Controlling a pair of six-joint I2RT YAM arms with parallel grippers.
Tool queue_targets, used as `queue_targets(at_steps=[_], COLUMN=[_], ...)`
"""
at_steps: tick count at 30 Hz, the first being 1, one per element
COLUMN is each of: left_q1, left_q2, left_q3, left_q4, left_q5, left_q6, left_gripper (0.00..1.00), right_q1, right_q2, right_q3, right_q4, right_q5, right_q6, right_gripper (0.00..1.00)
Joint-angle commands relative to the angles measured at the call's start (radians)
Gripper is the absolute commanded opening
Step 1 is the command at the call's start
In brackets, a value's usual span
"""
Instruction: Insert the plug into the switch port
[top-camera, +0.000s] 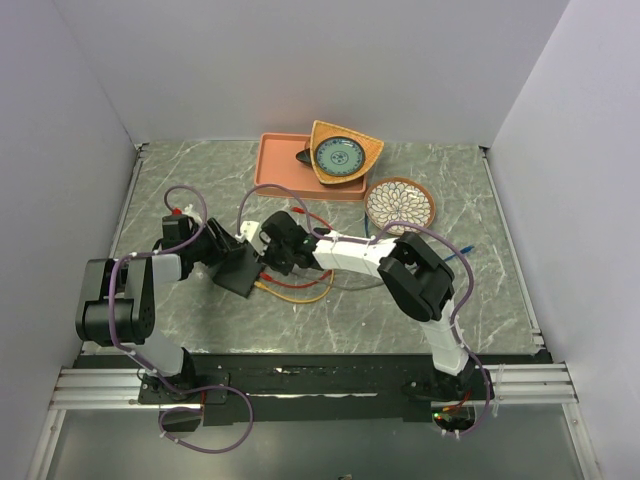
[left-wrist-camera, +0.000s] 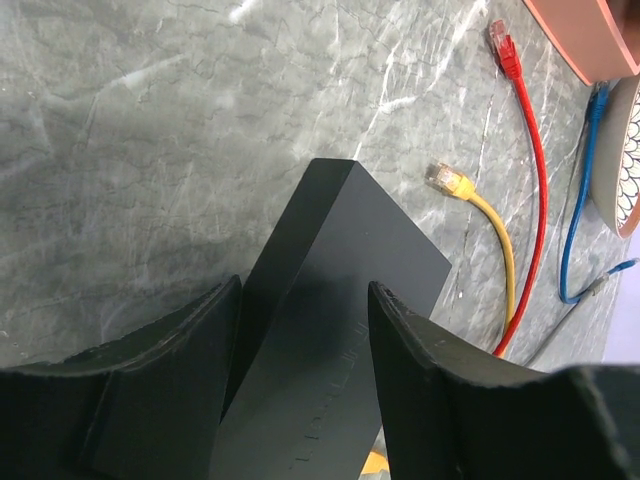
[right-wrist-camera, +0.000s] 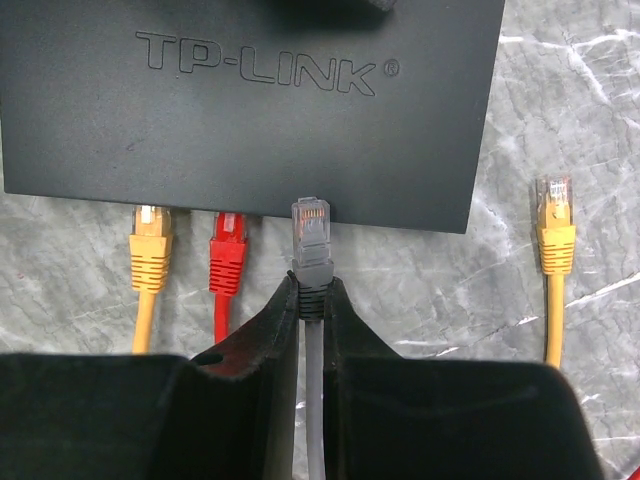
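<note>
- Grey stone table (top-camera: 505, 290), with white walls around it.
- Fingers of the right gripper (right-wrist-camera: 310, 300) are pinched tight on the grey plug (right-wrist-camera: 311, 232). They hold it by its back end, where the wire starts.
- The grey plug pokes out ahead of these fingers. Its tip is right at the edge of the switch (right-wrist-camera: 250, 120), and most of it is outside.
- Just left of these fingers is a red plug (right-wrist-camera: 228, 250), then a yellow plug (right-wrist-camera: 150, 245). Both have their tips under that same edge.
- Well off to the right of these fingers, a loose plug (right-wrist-camera: 555, 220), also yellow, lies on the table apart from the switch.
- Fingers of the left gripper (left-wrist-camera: 305, 300) are closing on the switch from both sides. The switch sticks out ahead of them, tilted.
- Far past both grippers, at the back of the table, sits a pink tray (top-camera: 280, 165). A flowery plate (top-camera: 400, 205) lies near it.
</note>
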Motion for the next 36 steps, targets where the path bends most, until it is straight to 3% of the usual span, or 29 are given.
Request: queue_targets(at_steps=[1, 16, 36], left_q1=[-0.003, -0.003, -0.003], left_q2=[0.02, 0.027, 0.034], left_q3=[-0.003, -0.003, -0.001], left_q4=[-0.006, -0.01, -0.01], left_q5=[0.034, 0.028, 0.04], left_q6=[0.01, 0.015, 0.021], left_gripper=[0.58, 0.56, 0.55], right_q1=[0.009, 0.009, 0.012], right_q2=[0.003, -0.043, -0.014], right_q3=[-0.015, -0.123, -0.055], right_q4=[0.007, 0.047, -0.008], right_q5=[-0.008, 0.052, 0.055], right_q6=[0.006, 0.009, -0.003], right_gripper=[0.0, 0.0, 0.0])
